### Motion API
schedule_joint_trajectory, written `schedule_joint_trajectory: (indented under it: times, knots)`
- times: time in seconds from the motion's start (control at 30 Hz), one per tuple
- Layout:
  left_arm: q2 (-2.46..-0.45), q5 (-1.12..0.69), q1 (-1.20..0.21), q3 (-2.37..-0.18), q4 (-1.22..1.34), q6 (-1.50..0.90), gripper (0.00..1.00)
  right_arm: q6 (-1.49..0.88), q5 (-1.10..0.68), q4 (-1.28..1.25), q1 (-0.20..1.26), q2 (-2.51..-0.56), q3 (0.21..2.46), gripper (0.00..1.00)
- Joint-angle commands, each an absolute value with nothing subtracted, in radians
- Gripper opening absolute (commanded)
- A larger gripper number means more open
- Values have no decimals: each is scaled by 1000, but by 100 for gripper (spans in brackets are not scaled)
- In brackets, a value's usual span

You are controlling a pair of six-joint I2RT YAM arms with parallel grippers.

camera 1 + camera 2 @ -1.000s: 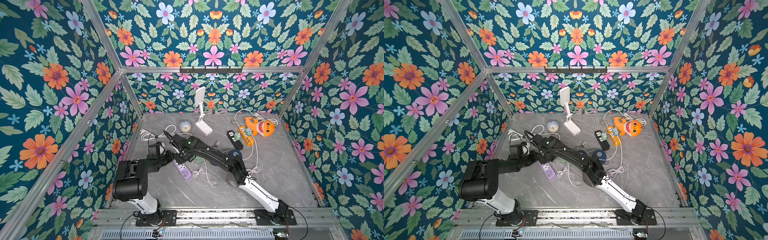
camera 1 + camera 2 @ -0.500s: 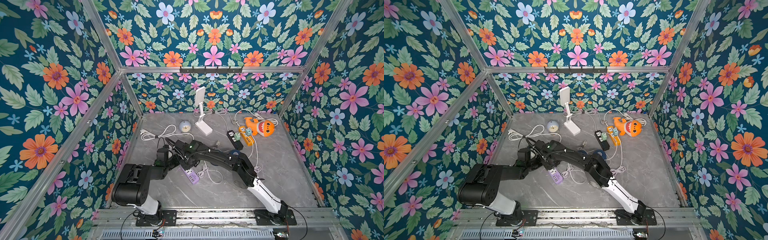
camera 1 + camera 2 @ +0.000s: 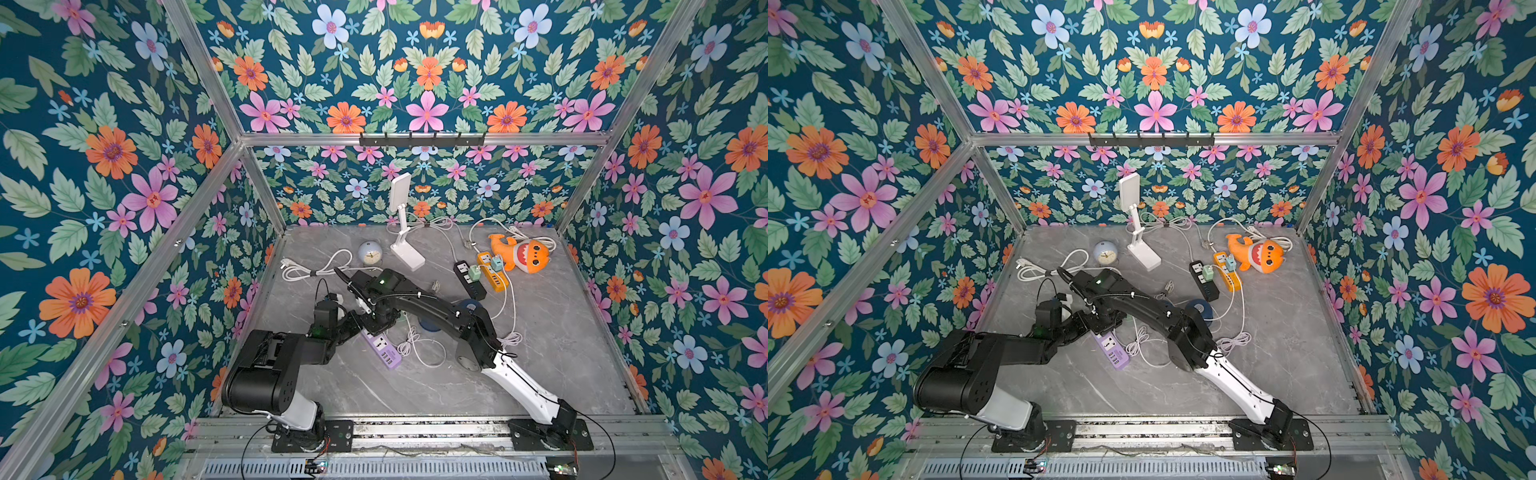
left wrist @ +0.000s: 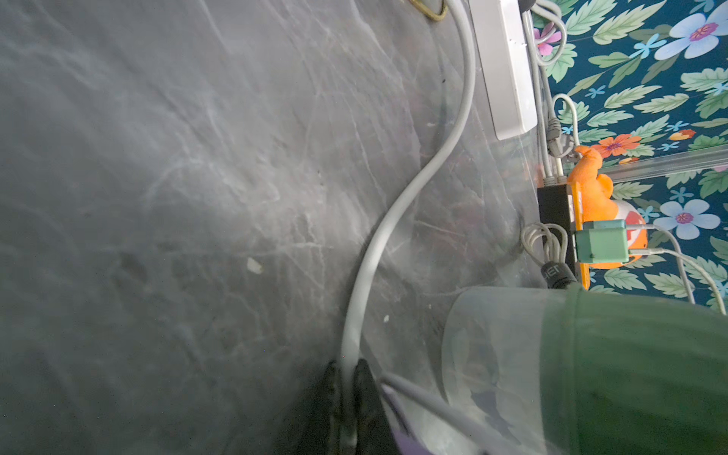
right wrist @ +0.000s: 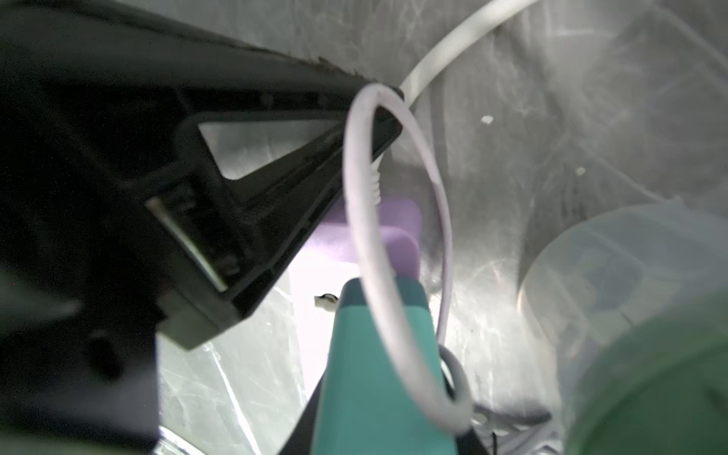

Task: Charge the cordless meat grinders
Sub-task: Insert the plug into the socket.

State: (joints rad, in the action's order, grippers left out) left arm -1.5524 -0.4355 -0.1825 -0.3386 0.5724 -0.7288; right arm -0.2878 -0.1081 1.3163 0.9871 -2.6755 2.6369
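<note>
Nearest you, the left gripper [image 4: 346, 394] is clamped on the thick white cable [image 4: 394, 205] of the flat purple power strip [image 3: 384, 351]. The right gripper [image 5: 388, 417] grips a small teal cube-shaped plug adapter [image 5: 354, 354] close to that strip. You will find the pale green dome-shaped plastic meat grinder [image 4: 630, 374] just beside both grippers. One dark navy dome-shaped grinder [image 3: 471, 309] sits farther back on the grey marbled table [image 3: 561, 332].

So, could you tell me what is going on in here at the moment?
Both arms are working at the purple power strip. The left gripper is shut on the strip's thick white cord. The right gripper holds a teal plug adapter just over the strip, with a thin white cable looping from it. The pale green grinder sits close by. Whether the adapter is plugged in cannot be seen.
</note>
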Motion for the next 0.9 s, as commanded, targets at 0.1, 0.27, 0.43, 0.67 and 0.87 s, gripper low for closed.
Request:
schedule_joint_trajectory:
  times: [0.1, 0.27, 0.43, 0.67, 0.87]
  knots:
    - [-1598, -524, -196, -313, 429, -731, 8, -287, -26, 1370, 978, -2786, 2674, 0]
    - [-1620, -510, -241, -320, 448, -747, 7, -294, -10, 1360, 979, -2790, 2669, 0]
    - [-1648, -497, -280, -312, 499, -784, 5, -293, 5, 1351, 978, -2818, 2718, 0]
    - [-1667, -488, -304, -300, 542, -816, 4, -287, 40, 1345, 1015, -2824, 2621, 0]
    - [-1672, -481, -349, -298, 568, -844, 3, -294, 25, 1198, 1016, -2647, 2300, 0]
